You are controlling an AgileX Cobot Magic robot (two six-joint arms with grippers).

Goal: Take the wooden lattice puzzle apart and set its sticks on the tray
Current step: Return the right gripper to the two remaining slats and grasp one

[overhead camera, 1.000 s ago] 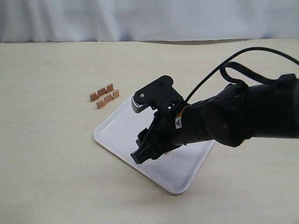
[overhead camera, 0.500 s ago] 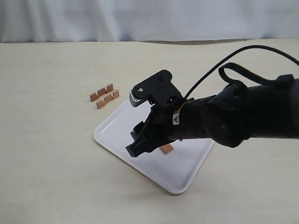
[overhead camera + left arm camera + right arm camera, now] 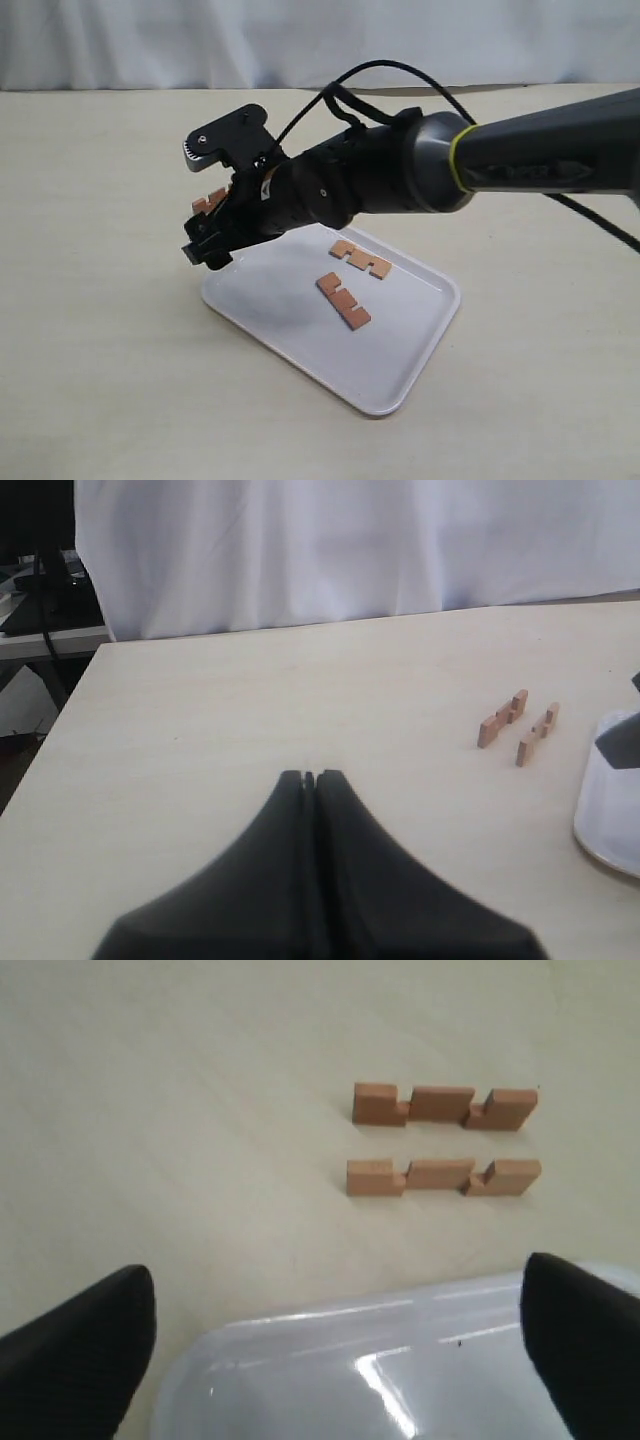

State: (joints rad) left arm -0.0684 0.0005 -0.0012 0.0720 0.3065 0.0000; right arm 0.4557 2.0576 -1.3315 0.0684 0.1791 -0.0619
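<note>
The left gripper has its black fingers pressed flat together with nothing between them, well apart from the tray. Only a rounded white corner of the tray shows. Near that corner, on the pale worktop, a notched wooden stick and a second stick stand on edge, parallel and not touching. A white curtain hangs far beyond the tray.

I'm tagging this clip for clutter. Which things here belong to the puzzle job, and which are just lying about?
Job: two notched reddish-brown wooden sticks on the table; two matching sticks on the large white plastic tray; open right gripper.
Not the job: beige table; white curtain behind it.
</note>
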